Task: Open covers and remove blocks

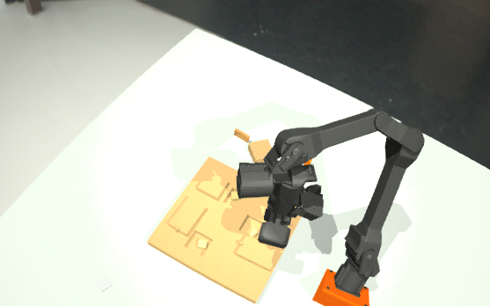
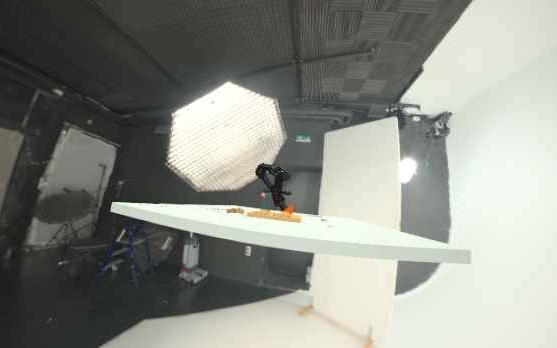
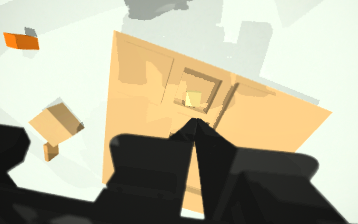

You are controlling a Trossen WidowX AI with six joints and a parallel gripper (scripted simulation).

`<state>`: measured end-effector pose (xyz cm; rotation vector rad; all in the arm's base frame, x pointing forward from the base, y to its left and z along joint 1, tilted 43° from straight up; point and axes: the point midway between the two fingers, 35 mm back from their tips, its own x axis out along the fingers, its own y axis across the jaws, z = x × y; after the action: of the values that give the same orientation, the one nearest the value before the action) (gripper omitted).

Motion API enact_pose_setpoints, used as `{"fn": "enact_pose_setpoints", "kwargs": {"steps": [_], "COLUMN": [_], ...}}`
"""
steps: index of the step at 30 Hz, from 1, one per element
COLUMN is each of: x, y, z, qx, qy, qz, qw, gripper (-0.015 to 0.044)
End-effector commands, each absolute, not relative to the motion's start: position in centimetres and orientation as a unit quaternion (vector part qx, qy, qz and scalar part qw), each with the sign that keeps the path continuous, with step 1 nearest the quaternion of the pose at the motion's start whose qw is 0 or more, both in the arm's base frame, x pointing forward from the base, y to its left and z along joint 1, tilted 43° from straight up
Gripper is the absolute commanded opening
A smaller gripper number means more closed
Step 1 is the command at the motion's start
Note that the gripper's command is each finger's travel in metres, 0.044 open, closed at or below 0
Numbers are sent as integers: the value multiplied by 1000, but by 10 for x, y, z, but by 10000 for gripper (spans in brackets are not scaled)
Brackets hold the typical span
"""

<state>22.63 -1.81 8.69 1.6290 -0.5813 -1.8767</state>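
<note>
The tan puzzle board [image 1: 219,273] [image 2: 275,217] [image 3: 130,125] lies flat on the white table [image 1: 105,154]. My gripper [image 1: 274,236] [image 3: 195,122] is shut on nothing and hangs low over the board's right side. Just ahead of its tips, an open well holds a pale yellow block [image 3: 194,99] [image 1: 252,229]. Another small block [image 1: 201,242] sits in an open well nearer the front. A tan block [image 1: 259,149] [image 3: 55,122], a small tan piece [image 1: 242,134] [image 3: 50,150] and a small orange block [image 3: 21,41] lie on the table beyond the board.
The arm's orange base [image 1: 341,292] stands at the board's front right corner. A small white square [image 1: 104,283] lies on the table at the front left. In the exterior view the arm [image 2: 273,184] is small and far off.
</note>
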Motion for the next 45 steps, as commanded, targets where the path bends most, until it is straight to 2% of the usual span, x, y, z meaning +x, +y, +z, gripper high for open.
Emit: {"fn": "enact_pose_setpoints", "kwargs": {"steps": [1,9,45], "x": [224,221,206], "y": [-27,-51,-59], "z": [79,55,43], "qx": [610,610,609], "qy": [-216,-217,-215], "qz": [-705,-705,-705], "qw": [290,291,292], "gripper": [0,0,0]}}
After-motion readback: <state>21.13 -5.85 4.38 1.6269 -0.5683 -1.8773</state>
